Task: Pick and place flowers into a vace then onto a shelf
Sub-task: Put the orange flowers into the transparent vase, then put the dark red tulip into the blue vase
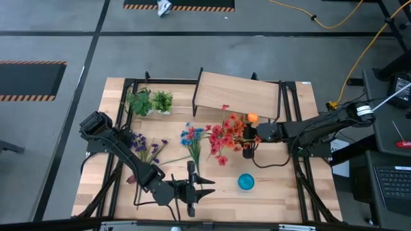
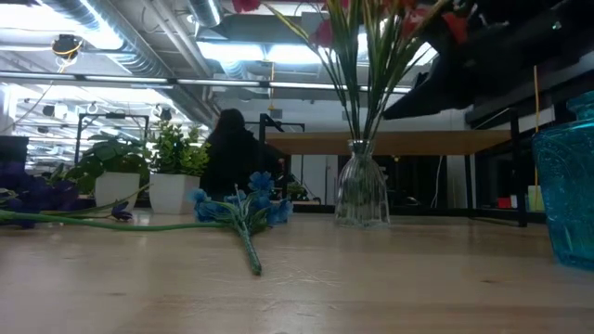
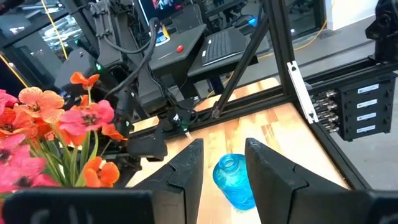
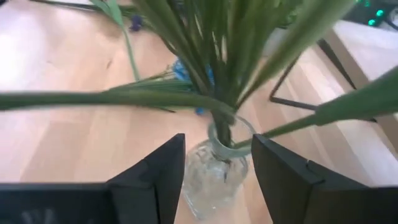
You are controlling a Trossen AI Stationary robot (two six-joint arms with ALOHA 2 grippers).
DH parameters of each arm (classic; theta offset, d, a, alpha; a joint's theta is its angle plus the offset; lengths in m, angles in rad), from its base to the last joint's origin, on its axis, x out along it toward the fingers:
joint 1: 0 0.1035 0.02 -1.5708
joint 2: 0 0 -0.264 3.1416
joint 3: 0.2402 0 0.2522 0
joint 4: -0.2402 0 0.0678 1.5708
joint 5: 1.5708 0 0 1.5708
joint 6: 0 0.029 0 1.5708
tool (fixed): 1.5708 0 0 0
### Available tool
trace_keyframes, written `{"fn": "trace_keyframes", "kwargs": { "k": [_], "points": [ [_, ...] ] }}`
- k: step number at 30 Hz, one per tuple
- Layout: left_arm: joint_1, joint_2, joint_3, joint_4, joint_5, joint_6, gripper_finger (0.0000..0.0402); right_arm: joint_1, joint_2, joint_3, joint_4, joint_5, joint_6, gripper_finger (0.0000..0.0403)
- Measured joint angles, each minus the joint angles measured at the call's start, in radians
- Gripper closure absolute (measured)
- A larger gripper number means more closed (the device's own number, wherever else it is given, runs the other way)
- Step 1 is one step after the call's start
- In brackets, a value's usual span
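Standing behind the right gripper [image 1: 249,149], the shelf [image 1: 237,94] is bare. Red and orange flowers [image 1: 232,131] fill the clear vase [image 4: 214,168] between its spread fingers, ungrasped. Left gripper [image 1: 207,190] gapes empty before a blue bottle [image 3: 235,180]. No lettering legible.

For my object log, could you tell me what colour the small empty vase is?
Translucent blue; the small vase shows best in the left wrist view, between the open left gripper fingers.

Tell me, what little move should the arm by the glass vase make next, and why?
Probably back the right gripper away from the vase. Its open fingers already sit on either side of the glass, and the red and orange flowers stand inside it.
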Motion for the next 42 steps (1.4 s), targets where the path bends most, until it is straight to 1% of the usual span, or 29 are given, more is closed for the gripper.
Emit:
{"fn": "trace_keyframes", "kwargs": {
  "k": [5, 10, 15, 24, 27, 31, 34, 37, 40, 42],
  "points": [
    [-0.007, 0.000, 0.000, 0.000, 0.000, 0.000, 0.0290, 0.031, -0.048, 0.000, -0.021, 0.009, -0.001, 0.0226],
    [-0.009, 0.000, 0.000, 0.000, 0.000, 0.000, 0.0290, 0.042, -0.113, 0.000, -0.141, 0.019, 0.048, 0.0229],
    [-0.009, 0.000, 0.000, -0.001, 0.000, 0.001, 0.0290, 0.042, -0.175, 0.000, -0.260, 0.058, 0.100, 0.0230],
    [-0.013, 0.000, 0.000, -0.001, 0.000, 0.003, 0.0290, 0.079, -0.267, 0.000, -0.343, 0.058, 0.125, 0.0230],
    [-0.023, 0.000, 0.000, -0.008, -0.003, 0.017, 0.0290, 0.109, -0.300, -0.018, -0.358, 0.096, 0.147, 0.0230],
    [-0.048, 0.000, 0.000, -0.036, -0.078, 0.024, 0.0290, 0.160, -0.355, -0.074, -0.358, 0.213, 0.162, 0.0230],
    [-0.065, 0.000, 0.000, -0.067, -0.149, -0.001, 0.0290, 0.193, -0.404, -0.107, -0.354, 0.237, 0.189, 0.0230],
    [-0.079, 0.000, 0.000, -0.094, -0.199, -0.041, 0.0290, 0.226, -0.446, -0.121, -0.352, 0.242, 0.204, 0.0230],
    [-0.089, 0.000, 0.000, -0.154, -0.227, -0.117, 0.0290, 0.253, -0.482, -0.122, -0.351, 0.251, 0.198, 0.0230],
    [-0.093, 0.000, 0.000, -0.214, -0.258, -0.188, 0.0290, 0.272, -0.502, -0.122, -0.350, 0.290, 0.184, 0.0230]
  ]
}}
